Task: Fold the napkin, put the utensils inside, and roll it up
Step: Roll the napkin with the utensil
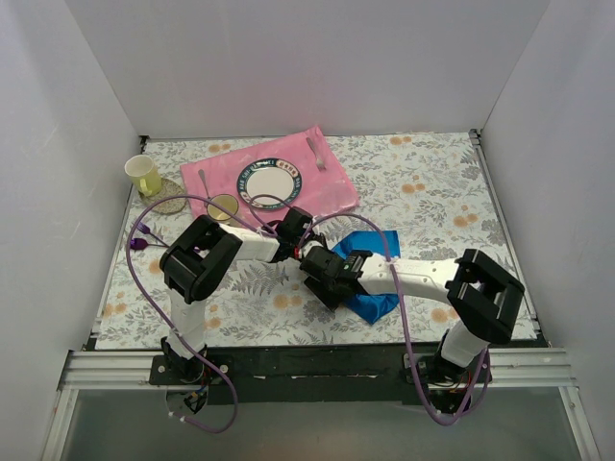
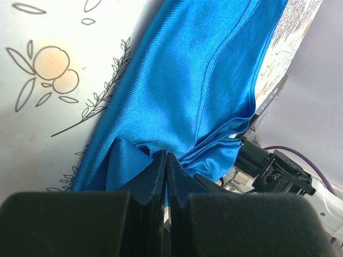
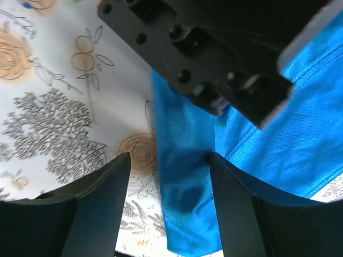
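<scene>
Left wrist view shows the left hand point(image 2: 165, 163) pressed together on a raised fold of the bright royal-blue soft cloth napkin point(image 2: 198, 80), whose length runs straight ahead of it. The right hand point(image 3: 169, 160) is spread, straddling a strip of the same cloth. Both meet at the napkin's left edge, on the floral worktop point(image 1: 432, 192).

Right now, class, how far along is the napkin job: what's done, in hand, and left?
Done: the napkin is partly doubled over, layers showing. In hand: the left pincer is shut on a fold; the right pincer is open astride its edge. Left: the silver cutlery lies outside the napkin; no roll yet.
</scene>
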Controlling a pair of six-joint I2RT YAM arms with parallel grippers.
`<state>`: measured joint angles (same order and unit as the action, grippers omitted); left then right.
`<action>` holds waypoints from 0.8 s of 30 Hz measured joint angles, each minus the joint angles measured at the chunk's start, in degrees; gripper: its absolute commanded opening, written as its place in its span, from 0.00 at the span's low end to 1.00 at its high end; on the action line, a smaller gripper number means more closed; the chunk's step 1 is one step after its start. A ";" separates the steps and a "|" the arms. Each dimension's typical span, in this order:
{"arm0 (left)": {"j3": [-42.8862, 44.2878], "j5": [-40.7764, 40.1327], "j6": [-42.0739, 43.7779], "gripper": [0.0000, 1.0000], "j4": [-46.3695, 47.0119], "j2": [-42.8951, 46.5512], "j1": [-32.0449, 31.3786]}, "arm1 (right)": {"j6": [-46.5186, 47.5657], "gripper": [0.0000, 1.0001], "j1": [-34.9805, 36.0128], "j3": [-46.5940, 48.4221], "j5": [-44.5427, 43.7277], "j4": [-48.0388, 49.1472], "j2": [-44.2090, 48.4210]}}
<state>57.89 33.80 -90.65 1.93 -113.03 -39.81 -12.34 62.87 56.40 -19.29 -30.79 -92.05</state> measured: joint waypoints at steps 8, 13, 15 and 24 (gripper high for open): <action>0.00 0.00 0.00 0.00 -0.09 0.02 0.02 | -2.32 0.61 0.52 -3.02 -4.24 3.93 -0.87; -0.13 -0.11 0.00 0.00 -0.11 0.17 0.26 | -4.33 0.38 0.59 -6.40 -4.33 8.92 1.03; -0.48 -0.20 0.02 0.00 0.09 0.42 0.42 | -5.18 0.23 0.42 -8.28 -3.98 11.91 1.92; -4.33 -4.24 0.33 0.01 -0.96 4.90 3.39 | -0.55 0.01 -2.14 -13.53 3.06 25.22 4.22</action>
<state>53.56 29.56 -90.32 0.97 -108.14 -36.42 -12.88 60.73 42.87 -16.23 -5.56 -87.83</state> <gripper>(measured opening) 0.009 0.072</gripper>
